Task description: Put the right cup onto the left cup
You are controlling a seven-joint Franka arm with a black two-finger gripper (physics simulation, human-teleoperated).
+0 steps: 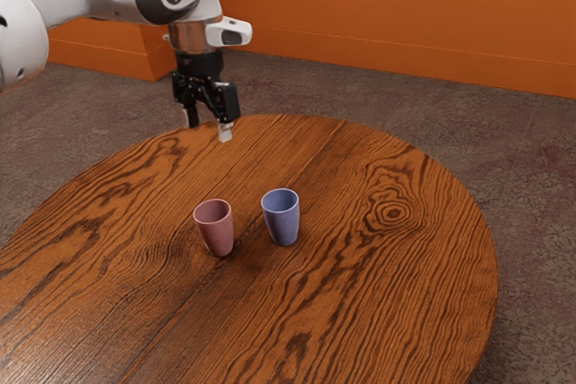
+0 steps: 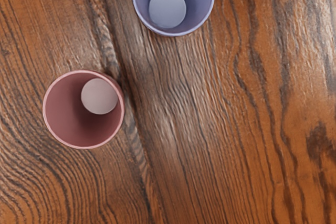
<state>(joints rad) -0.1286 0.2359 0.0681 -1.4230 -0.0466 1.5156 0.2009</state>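
The gripper point(image 1: 209, 129) hangs open and empty at the exterior view's upper left, while the blue cup point(image 1: 283, 222), near centre, is probably light, stiff and slick, best pinched gently below its rim

Pinkish cup point(image 1: 217, 233) plus bluish-purple cup point(image 1: 283, 222), both kinda tapered, sitting upright, open side up, pretty close but apart, well inside round wood table's point(image 1: 396, 285) edge.
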